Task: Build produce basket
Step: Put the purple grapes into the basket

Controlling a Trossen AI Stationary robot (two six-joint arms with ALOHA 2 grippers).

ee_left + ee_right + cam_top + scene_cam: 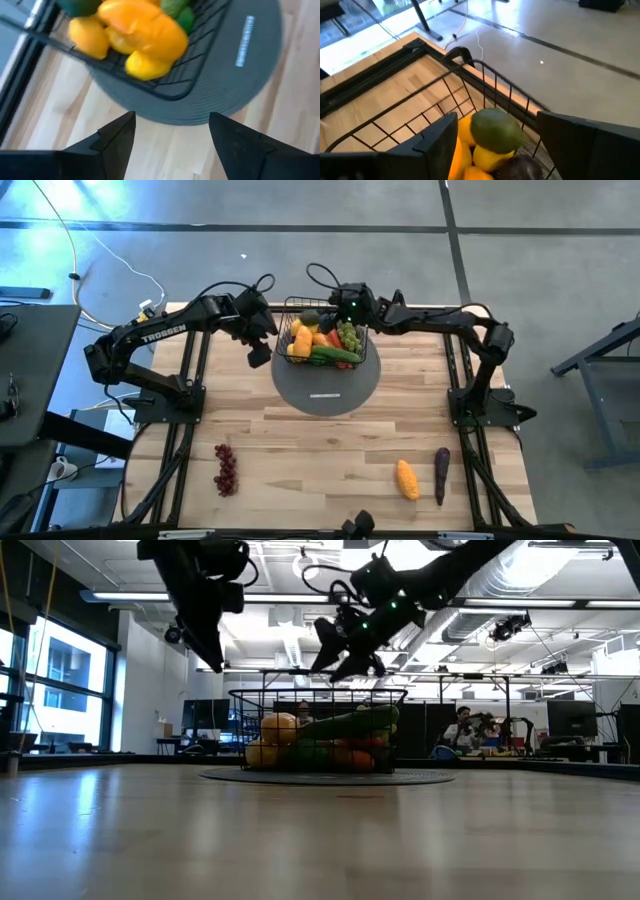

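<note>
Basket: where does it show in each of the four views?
High view: basket top centre, on the grey mat.
Low view: basket centre, on the mat.
Left wrist view: basket corner holding yellow fruit, mat beneath.
Right wrist view: wire rim above a green fruit.
Shared landmark: the grey mat; not clear in the right wrist view.

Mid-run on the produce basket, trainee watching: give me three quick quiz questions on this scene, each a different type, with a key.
1. True or false: the basket sits on the grey round mat.
2. How many pieces of produce lie loose on the table?
3. Which gripper hangs over the basket's far edge? A) left gripper B) right gripper

Key:
1. True.
2. Three: red grapes, orange mango, eggplant.
3. B; its jaws are open, empty. The left is open beside the basket.
</note>
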